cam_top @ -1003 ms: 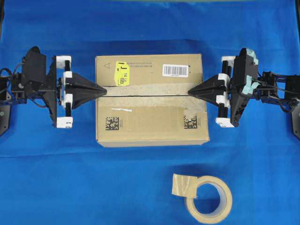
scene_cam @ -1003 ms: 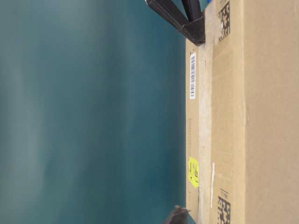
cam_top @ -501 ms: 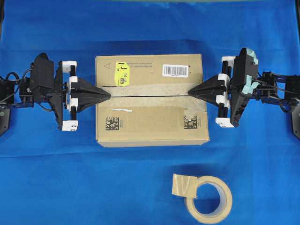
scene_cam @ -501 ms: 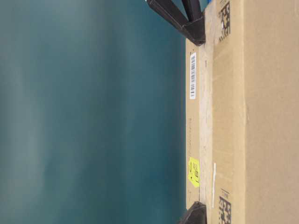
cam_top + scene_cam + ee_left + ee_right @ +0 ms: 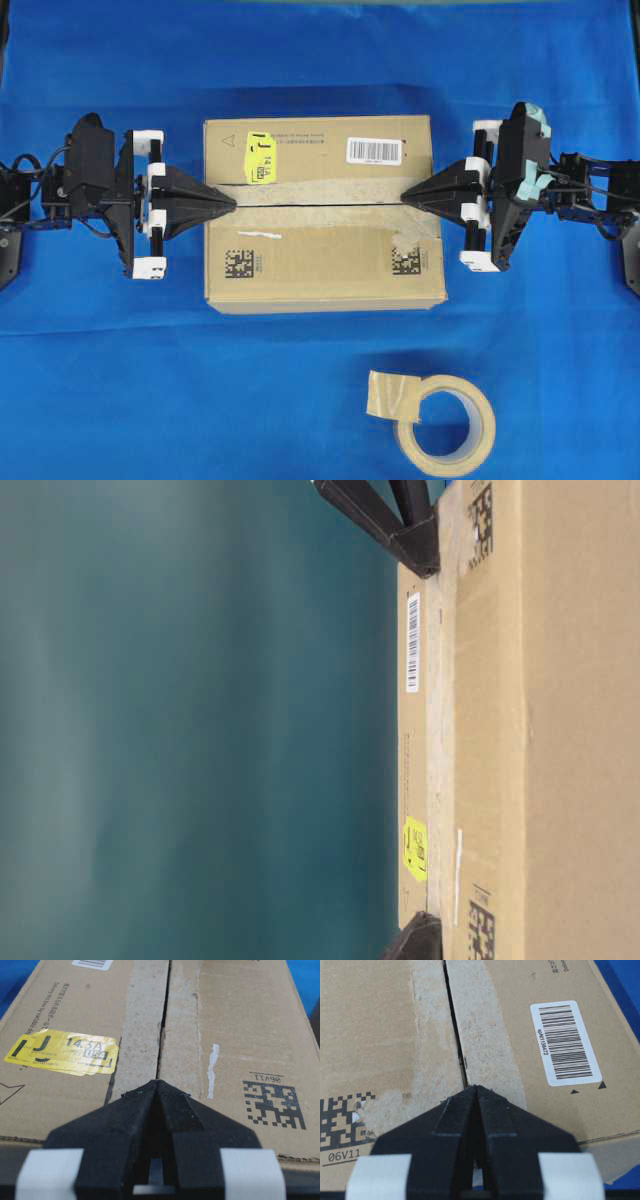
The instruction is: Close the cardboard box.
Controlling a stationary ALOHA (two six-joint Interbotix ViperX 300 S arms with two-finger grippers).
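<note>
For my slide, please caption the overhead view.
Both shut grippers, left and right, press the seam of the closed cardboard box.

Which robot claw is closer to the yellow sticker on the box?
Left. The left gripper sits at the box end just below the yellow sticker; the right gripper is at the far end, past the barcode.

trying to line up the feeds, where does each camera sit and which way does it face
Overhead: above the blue cloth, looking straight down on the cardboard box, tape roll, left gripper and right gripper.
Table-level: low beside the box, image turned sideways, facing its side wall; only dark gripper tips show.
Left wrist: behind the shut left gripper, facing along the seam, past the yellow sticker.
Right wrist: behind the shut right gripper, facing the seam beside the barcode label.
Shared: the sticker and the label show in the overhead and table-level views too.
</note>
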